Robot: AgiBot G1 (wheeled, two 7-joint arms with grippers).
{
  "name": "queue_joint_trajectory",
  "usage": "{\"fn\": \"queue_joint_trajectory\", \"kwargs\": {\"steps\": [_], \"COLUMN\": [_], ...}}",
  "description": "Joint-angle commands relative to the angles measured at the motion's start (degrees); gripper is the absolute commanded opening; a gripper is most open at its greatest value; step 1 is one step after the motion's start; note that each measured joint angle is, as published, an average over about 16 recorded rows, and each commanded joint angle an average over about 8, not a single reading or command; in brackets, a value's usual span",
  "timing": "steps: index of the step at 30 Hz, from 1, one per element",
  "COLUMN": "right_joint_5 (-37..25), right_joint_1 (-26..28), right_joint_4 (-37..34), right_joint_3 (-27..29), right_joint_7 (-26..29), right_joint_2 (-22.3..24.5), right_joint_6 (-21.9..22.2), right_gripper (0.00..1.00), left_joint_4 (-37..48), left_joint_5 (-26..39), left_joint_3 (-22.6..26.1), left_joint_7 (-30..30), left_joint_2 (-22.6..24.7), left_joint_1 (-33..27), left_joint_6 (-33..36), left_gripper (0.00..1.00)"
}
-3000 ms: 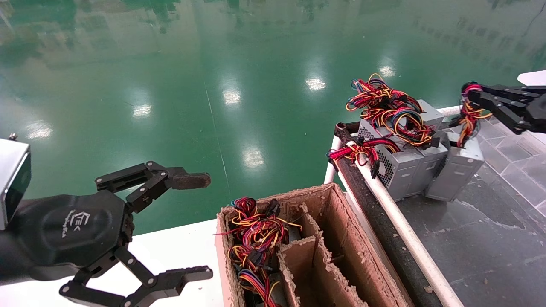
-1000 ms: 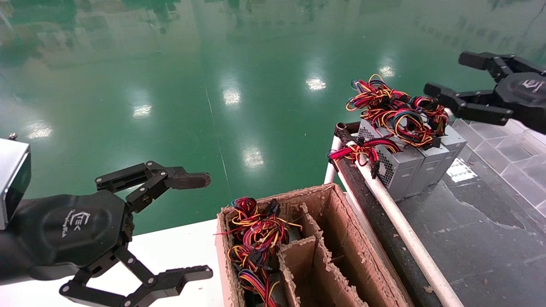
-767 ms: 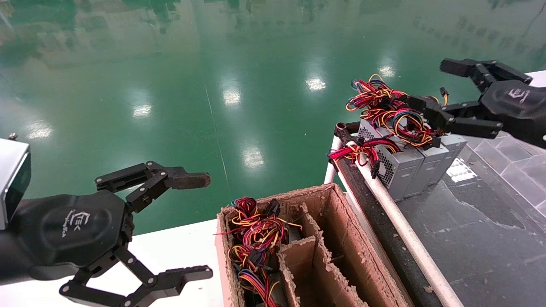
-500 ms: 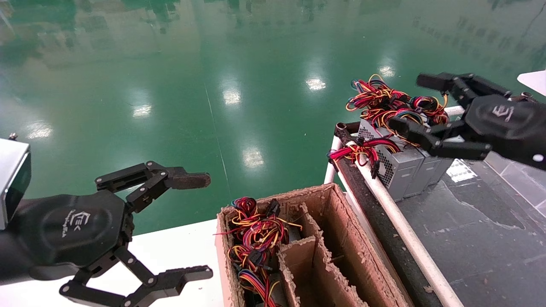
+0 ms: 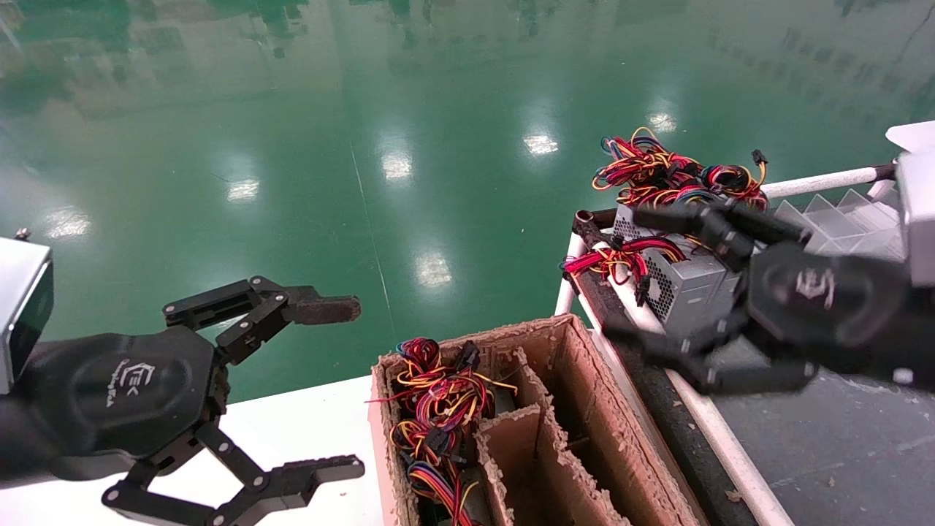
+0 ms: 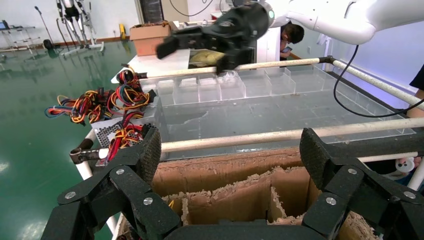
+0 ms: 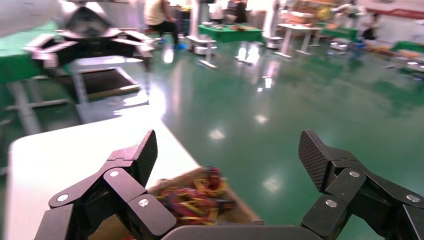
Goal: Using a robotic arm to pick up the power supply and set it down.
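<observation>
Grey power supply boxes (image 5: 690, 288) with perforated vent faces stand in a row at the cart's far left corner, their red, yellow and black wires (image 5: 657, 172) piled on top. My right gripper (image 5: 628, 274) hangs open just in front of them, holding nothing, and its palm hides the boxes further right. The right wrist view looks between its open fingers (image 7: 140, 155) at a blurred wire bundle (image 7: 192, 197). My left gripper (image 5: 352, 387) stays open and empty at the lower left, over the white table. The left wrist view also shows the power supply (image 6: 107, 132).
A torn cardboard box (image 5: 584, 380) with dividers sits between the arms; its left compartment holds wire bundles (image 5: 438, 409). The cart has a white rail (image 5: 701, 409), a dark floor (image 5: 840, 438) and clear plastic dividers (image 5: 840, 212). Green floor lies beyond.
The right gripper let go of a power supply's wires, leaving it in the row. It rose open, then swung left and down toward the cardboard box. The left arm is still.
</observation>
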Motion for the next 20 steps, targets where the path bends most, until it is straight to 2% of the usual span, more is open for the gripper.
{"fn": "queue_joint_trajectory", "kwargs": {"steps": [1,11,20], "right_joint_5": [0.54,2.86,3.25], "right_joint_1": [-1.31,-6.92,-7.56], "right_joint_4": [2.45,13.00,14.09], "right_joint_3": [0.30,1.57,1.78], "right_joint_7": [0.99,5.09,5.37], "right_joint_2": [0.28,1.46,1.65], "right_joint_6": [-0.36,-1.91,-2.10], "right_gripper": [1.00,1.00,1.00], "left_joint_4": [0.00,0.01,0.01], "left_joint_5": [0.00,-0.02,-0.03], "left_joint_3": [0.00,0.01,0.01], "left_joint_7": [0.00,0.01,0.01], "left_joint_2": [0.00,-0.01,-0.01], "left_joint_1": [0.00,0.00,0.01], "left_joint_6": [0.00,-0.01,-0.03], "left_gripper": [1.00,1.00,1.00]}}
